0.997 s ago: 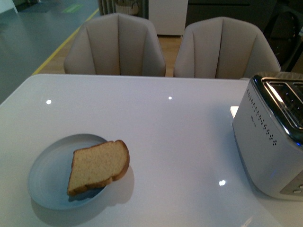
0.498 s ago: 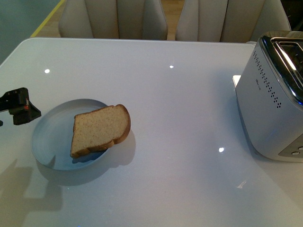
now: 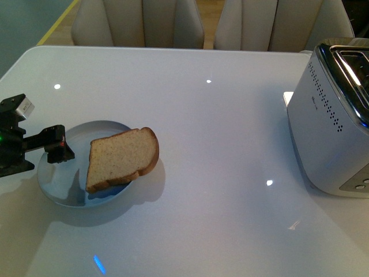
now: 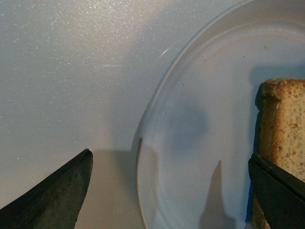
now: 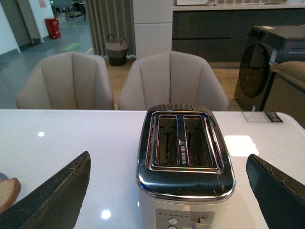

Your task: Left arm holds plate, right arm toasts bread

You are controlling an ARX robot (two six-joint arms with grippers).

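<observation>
One bread slice (image 3: 122, 158) on plate (image 3: 62, 186), overhanging rim

1 plate (image 3: 68, 195), 1 bread slice (image 3: 121, 158), 1 toaster (image 3: 328, 144) w/ 2 slots (image 5: 167, 141), 2 chairs (image 5: 64, 81).

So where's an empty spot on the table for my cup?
The big bare middle of the table, between the bread on its plate and the toaster, is free. So is the far strip by the chairs. The left is crowded: the left gripper is at the plate's rim.
</observation>
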